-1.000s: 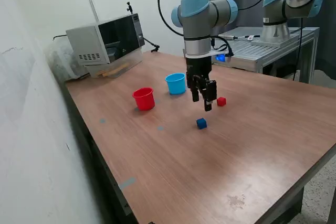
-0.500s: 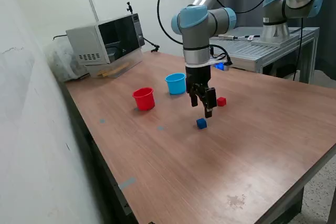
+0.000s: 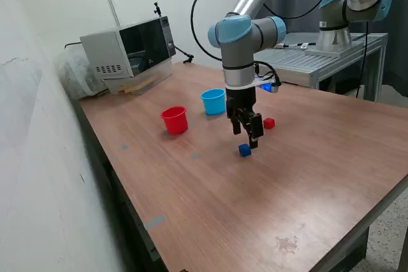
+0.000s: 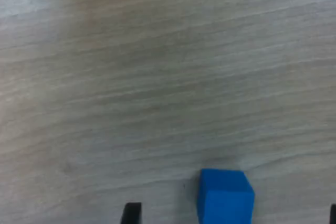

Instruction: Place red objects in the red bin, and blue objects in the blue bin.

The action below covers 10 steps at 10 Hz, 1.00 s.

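Observation:
A small dark blue cube point(image 3: 245, 150) lies on the wooden table, and my gripper point(image 3: 245, 138) hangs just above it with its fingers apart, open and empty. The wrist view shows the same blue cube point(image 4: 226, 196) between the two dark fingertips point(image 4: 130, 212) near the picture's edge. A small red cube point(image 3: 269, 123) sits a little beyond the gripper, toward the exterior view's right. The red cup point(image 3: 174, 120) and the light blue cup point(image 3: 213, 101) stand upright side by side toward the exterior view's left.
A microwave point(image 3: 127, 47) stands at the far left corner of the table point(image 3: 299, 183). A second arm's base point(image 3: 344, 11) rests on a metal bench behind the table. A wall runs along the exterior view's left.
The gripper has come down toward the blue cube over the last second. Cubes and cups have not moved.

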Motion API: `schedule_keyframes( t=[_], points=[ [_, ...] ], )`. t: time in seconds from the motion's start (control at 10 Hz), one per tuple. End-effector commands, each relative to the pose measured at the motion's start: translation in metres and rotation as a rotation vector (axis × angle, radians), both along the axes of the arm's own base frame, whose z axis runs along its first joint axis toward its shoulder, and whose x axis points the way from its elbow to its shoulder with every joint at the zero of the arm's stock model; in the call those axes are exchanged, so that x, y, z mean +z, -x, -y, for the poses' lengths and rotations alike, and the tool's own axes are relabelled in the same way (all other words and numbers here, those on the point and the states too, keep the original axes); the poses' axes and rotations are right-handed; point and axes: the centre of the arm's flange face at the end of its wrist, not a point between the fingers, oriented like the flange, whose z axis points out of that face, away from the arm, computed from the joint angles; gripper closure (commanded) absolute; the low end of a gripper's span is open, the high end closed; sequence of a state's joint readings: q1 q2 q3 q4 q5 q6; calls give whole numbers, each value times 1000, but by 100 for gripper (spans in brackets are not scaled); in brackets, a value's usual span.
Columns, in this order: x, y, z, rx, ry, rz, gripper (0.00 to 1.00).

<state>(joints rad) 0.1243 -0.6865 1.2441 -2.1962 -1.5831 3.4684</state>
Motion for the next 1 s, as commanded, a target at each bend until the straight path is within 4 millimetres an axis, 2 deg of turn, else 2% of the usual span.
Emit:
schedule_keyframes(
  t=[0.0, 0.8, 0.9],
  points=[
    [-3, -1, 0, 0, -1, 5, 100],
    [-2, -1, 1, 9, -1, 2, 100],
    [-1, 0, 1, 9, -1, 0, 0]
  ],
)
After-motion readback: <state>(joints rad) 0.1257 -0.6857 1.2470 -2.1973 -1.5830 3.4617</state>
